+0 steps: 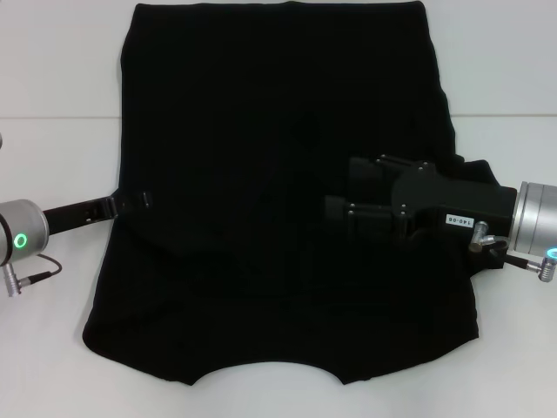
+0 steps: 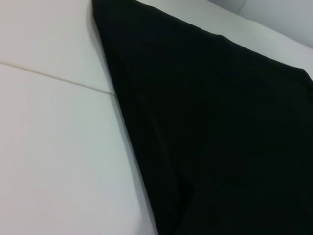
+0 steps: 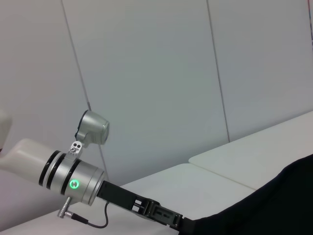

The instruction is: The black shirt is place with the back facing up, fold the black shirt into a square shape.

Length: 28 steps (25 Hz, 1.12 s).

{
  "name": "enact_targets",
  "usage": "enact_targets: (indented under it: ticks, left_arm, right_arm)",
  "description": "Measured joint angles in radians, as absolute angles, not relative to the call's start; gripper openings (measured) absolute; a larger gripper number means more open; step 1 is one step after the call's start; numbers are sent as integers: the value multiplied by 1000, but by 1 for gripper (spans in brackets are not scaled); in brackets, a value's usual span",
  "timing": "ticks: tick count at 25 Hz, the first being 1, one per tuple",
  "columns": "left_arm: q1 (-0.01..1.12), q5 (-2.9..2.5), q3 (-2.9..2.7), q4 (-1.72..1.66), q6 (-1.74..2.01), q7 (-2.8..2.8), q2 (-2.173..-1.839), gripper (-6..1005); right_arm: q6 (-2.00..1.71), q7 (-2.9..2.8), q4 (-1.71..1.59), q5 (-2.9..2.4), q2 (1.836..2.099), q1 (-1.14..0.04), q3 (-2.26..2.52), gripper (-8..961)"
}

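Lying flat, black shirt [image 1: 278, 200], both wrist views showing wall [image 3: 146, 73]

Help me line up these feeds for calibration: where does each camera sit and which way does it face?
Head view: above, looking down at the large black cloth shirt on the white table; left gripper and right gripper show.
Left wrist view: low, along the shirt's edge; no robot parts.
Right wrist view: facing across toward the left gripper.
All share the shirt.
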State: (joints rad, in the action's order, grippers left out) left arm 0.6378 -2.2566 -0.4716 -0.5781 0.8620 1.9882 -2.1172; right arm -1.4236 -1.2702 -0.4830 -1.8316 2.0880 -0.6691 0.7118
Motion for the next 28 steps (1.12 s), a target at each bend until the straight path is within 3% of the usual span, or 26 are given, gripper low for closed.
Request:
enact_targets:
  ticks: [18, 21, 26, 28]
  left_arm:
    - [651, -2248, -486, -579, 858, 1959, -2115, 632]
    - [661, -2248, -486, -578, 861, 1959, -2114, 395]
    - [686, -2247, -490, -577, 868, 1967, -2115, 151]
    - [701, -2247, -491, -576, 873, 1969, -2119, 100]
  right_arm:
    - [-1423, -1279, -488, -1832, 2086, -669, 712, 884]
    - [-1423, -1279, -488, -1832, 2086, -669, 712, 884]
    - [-1422, -1279, -488, -1832, 2085, -668, 712, 883]
    - [-1422, -1279, -488, -1832, 2085, -667, 712, 883]
